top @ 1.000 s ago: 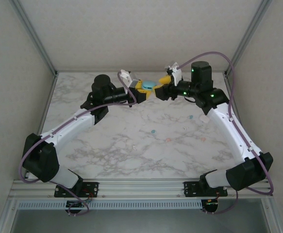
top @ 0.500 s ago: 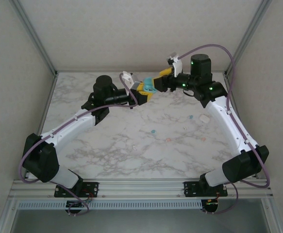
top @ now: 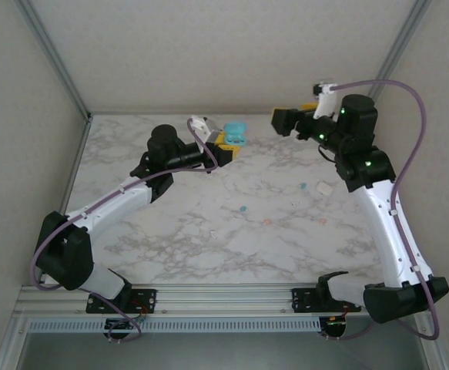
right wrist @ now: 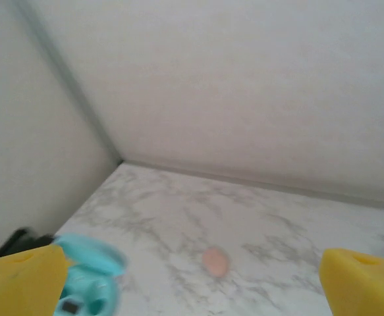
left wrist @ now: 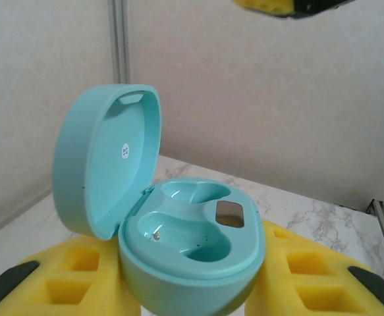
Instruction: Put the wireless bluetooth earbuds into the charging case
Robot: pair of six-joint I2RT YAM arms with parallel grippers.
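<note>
Top external view – pale marbled counter (top: 170, 231), plain walls, metal corner posts. Left jaws grip the teal charging case (top: 236, 131) at far centre; right jaws hang spread wide, far right. Earbuds (top: 242, 208) lie loose mid-counter, well apart from the case. Left wrist view shows its lid up, wells unfilled – right wrist view a pink oval piece (right wrist: 216, 261) on the marble

teal charging case (right wrist: 89, 280) blurred and cut by the lower edge, earbuds (top: 242, 208) mere specks
</note>
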